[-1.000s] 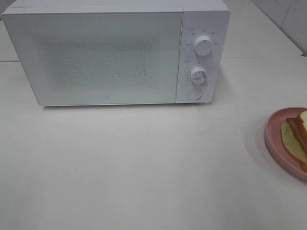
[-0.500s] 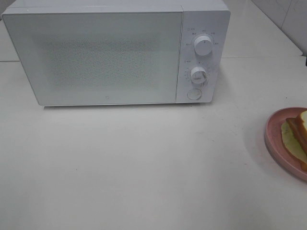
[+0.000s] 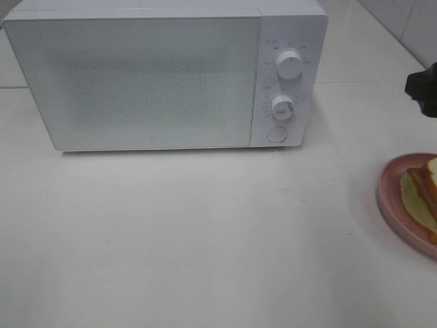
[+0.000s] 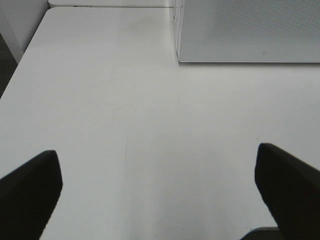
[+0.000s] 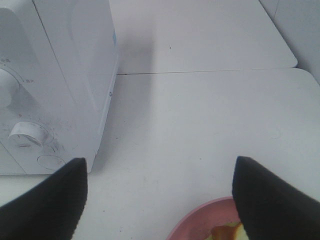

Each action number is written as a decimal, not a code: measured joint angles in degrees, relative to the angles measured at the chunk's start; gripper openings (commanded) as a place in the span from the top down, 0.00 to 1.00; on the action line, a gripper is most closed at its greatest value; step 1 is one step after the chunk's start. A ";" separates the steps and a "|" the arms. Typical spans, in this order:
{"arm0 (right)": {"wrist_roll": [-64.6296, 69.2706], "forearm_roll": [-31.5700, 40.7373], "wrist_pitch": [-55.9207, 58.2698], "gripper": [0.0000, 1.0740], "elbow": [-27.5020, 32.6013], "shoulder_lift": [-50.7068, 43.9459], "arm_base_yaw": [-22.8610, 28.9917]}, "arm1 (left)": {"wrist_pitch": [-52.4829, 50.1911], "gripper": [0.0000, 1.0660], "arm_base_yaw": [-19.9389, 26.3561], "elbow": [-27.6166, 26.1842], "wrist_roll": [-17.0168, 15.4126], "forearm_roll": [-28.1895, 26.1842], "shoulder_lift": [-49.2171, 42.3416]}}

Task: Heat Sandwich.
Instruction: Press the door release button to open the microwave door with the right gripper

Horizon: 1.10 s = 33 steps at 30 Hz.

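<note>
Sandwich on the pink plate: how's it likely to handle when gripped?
Probably soft: the sandwich shows thick white bread, so it likely squashes under a pinch. Its meat strips and pale filling lie exposed in layers, so they may slide apart when lifted. Likely light; a push might move the plate too.

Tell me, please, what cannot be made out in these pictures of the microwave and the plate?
1. Sandwich: exterior high, cut off by the right edge, as is the pink plate; right wrist shows only a scrap.
2. Microwave interior: exterior high, the shut door hides it.
3. Dial labels: exterior high, too small to read.
4. Right arm: exterior high, only a dark piece at the right edge.
</note>
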 measured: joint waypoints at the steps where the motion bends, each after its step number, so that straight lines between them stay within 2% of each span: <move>1: 0.00 0.00 0.00 0.29 0.00 0.00 0.00 | 0.00 0.06 0.00 0.00 0.00 0.00 0.00; 6: -3.55 4.58 -8.54 0.29 2.98 3.95 4.70 | 0.00 0.06 0.00 0.00 0.00 0.00 0.00; 8: -6.99 8.77 -13.18 0.29 4.18 6.88 7.91 | 0.00 0.06 0.00 0.00 0.00 0.00 0.00; 15: -14.21 17.76 -21.83 0.29 4.98 12.38 15.01 | 0.00 0.06 0.00 0.00 0.00 0.00 0.00; 16: -16.56 20.86 -25.15 0.29 4.98 14.15 17.99 | 0.00 0.06 0.00 0.00 0.00 0.00 0.00; 18: -18.39 23.84 -28.25 0.29 4.98 15.87 20.74 | 0.00 0.06 0.00 0.00 0.00 0.00 0.00; 20: -18.96 24.98 -30.02 0.29 4.98 16.56 22.29 | 0.00 0.06 0.00 0.00 0.00 0.00 0.00; 21: -19.94 27.90 -33.06 0.29 4.93 18.33 25.15 | 0.00 0.06 0.00 0.00 0.00 0.00 0.00; 23: -20.80 30.31 -36.27 0.29 4.93 19.82 27.50 | 0.00 0.06 0.00 0.00 0.00 0.00 0.00; 25: -20.97 31.34 -37.47 0.29 4.93 20.63 28.53 | 0.00 0.06 0.00 0.00 0.00 0.00 0.00; 28: -21.14 36.38 -42.86 0.29 4.98 23.95 33.80 | 0.00 0.06 0.00 0.00 0.00 0.00 0.00; 30: -21.14 37.18 -43.89 0.29 5.04 24.69 34.84 | 0.00 0.06 0.00 0.00 0.00 0.00 0.00; 33: -21.14 39.76 -46.47 0.29 5.16 28.02 39.30 | 0.00 0.06 0.00 0.00 0.00 0.00 0.00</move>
